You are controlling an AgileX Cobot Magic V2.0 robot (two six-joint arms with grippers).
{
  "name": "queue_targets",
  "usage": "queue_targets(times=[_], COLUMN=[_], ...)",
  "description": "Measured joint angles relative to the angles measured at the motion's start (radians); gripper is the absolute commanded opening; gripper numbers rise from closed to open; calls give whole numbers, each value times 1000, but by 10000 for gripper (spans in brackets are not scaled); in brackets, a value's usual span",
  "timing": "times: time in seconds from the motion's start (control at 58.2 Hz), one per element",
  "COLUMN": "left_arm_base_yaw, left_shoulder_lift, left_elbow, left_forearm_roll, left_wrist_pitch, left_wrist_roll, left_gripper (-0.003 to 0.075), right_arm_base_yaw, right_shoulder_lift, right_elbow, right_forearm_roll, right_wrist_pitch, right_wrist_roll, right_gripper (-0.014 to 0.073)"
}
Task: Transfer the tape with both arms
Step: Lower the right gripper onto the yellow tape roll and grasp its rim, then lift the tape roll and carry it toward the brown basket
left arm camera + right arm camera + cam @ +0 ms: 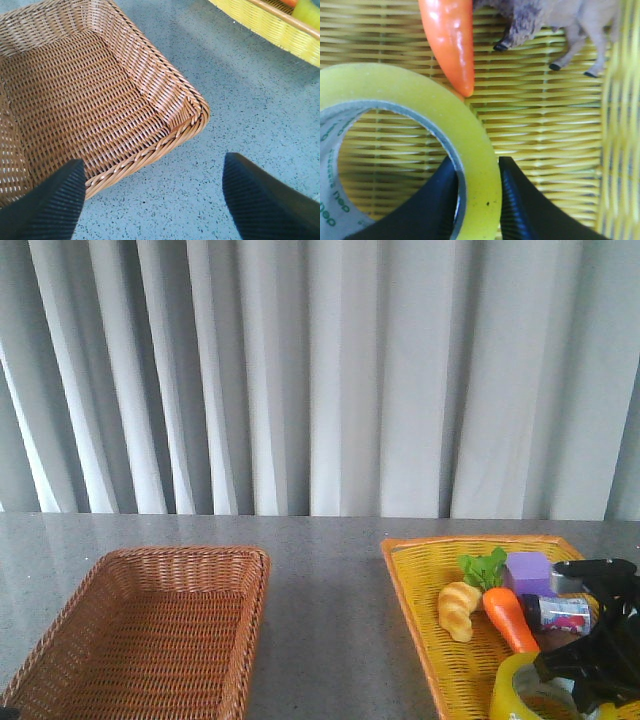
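- The right gripper (pixel 479 200) is clamped on the wall of the tape (pixel 415 100), one finger inside the core, one outside.
- The tape sits in the yellow tray (pixel 420 590), at 6 o'clock from the carrot (pixel 510 620).
- The left gripper (pixel 150 200) hangs wide open and empty over the brown basket's (pixel 165 100) corner.

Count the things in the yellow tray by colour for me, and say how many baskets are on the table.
Yellow: 2, tape and croissant
Orange: 1, carrot
Purple: 1, block
Other: 1 small printed packet, 1 toy animal
Baskets: 2, brown basket and yellow tray
Total: 8
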Motion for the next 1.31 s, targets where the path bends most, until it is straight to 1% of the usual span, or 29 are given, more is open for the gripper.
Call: queue_targets(times=[0.292, 0.361, 0.447, 0.499, 0.585, 0.688, 0.842, 0.997, 1.135, 1.307], left_arm_base_yaw=[0, 0, 0, 0, 0, 0, 0, 0, 0, 0], left_shoulder_lift=[0, 0, 0, 0, 0, 0, 0, 0, 0, 0], left_elbow=[0, 0, 0, 0, 0, 0, 0, 0, 0, 0], left_forearm_roll=[-1, -1, -1, -1, -1, -1, -1, -1, -1, -1], left_wrist_pitch=[0, 0, 0, 0, 0, 0, 0, 0, 0, 0], left_wrist_roll=[0, 0, 0, 0, 0, 0, 0, 0, 0, 0], left_gripper=[555, 555, 555, 555, 555, 555, 555, 555, 555, 555], right_arm_base_yaw=[0, 0, 3, 20, 72, 177, 322, 414, 465, 490], right_shoulder_lift=[-175, -200, -209, -210, -208, -181, -85, 40, 147, 247], right_elbow=[-27, -58, -112, -144, -184, -239, -316, -396, -456, -488], right_forearm_roll=[7, 43, 121, 172, 218, 240, 226, 164, 95, 32], right_wrist_pitch=[59, 73, 84, 84, 82, 66, 38, 30, 27, 22], right_wrist_roll=[-33, -57, -100, -132, -164, -176, -167, -126, -94, -69], right_gripper=[132, 133, 134, 135, 134, 134, 134, 134, 134, 138])
